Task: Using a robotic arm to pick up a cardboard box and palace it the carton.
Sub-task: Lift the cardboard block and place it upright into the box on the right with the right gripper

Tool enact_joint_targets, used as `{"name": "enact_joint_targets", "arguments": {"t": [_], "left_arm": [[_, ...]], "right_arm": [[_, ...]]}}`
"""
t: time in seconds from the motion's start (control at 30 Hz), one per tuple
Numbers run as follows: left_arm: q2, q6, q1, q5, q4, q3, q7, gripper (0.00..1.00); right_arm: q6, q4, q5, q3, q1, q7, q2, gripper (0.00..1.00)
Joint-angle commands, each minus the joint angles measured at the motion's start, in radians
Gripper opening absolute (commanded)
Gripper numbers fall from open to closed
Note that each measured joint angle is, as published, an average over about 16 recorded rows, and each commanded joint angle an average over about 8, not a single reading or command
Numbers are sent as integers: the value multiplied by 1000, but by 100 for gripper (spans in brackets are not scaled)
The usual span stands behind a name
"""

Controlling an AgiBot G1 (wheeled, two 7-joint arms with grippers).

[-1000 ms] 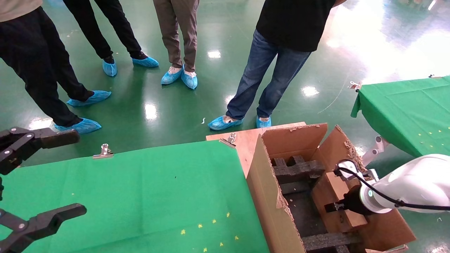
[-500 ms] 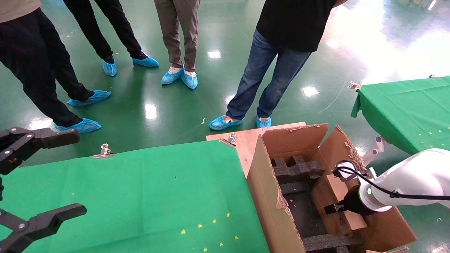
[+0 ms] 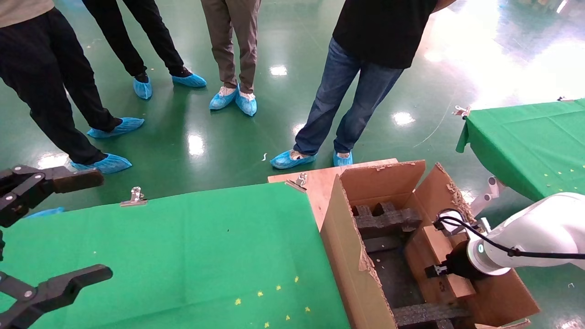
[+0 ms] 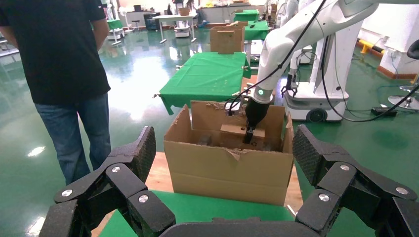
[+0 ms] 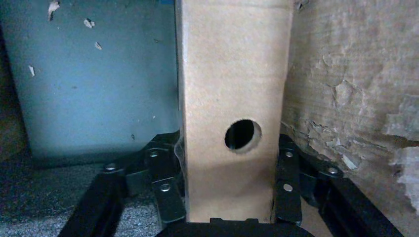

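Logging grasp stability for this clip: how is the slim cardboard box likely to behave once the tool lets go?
The cardboard box looks stiff: flat faces, no buckling between the right tool's fingers. Slim and standing on edge, it may tip, though the carton wall close beside it should limit that. Probably light.

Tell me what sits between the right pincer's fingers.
The cardboard box: in the right wrist view the right pincer has a finger on either side of it, inside the carton, beside its wall.

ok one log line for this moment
right gripper: opening around cardboard box, inside carton | left gripper: open, idle over green table
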Motion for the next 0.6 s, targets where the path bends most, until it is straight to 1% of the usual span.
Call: {"name": "enact_joint_targets", "arguments": {"t": [0.03,0.6], "left_arm": [[0,0,0,0,0,0,0,100],[0,0,0,0,0,0,0,100]], "right_arm": [[2,-2,-3,1,3,3,-1,100],[7,27,-28,25,63,26,18,100]]}}
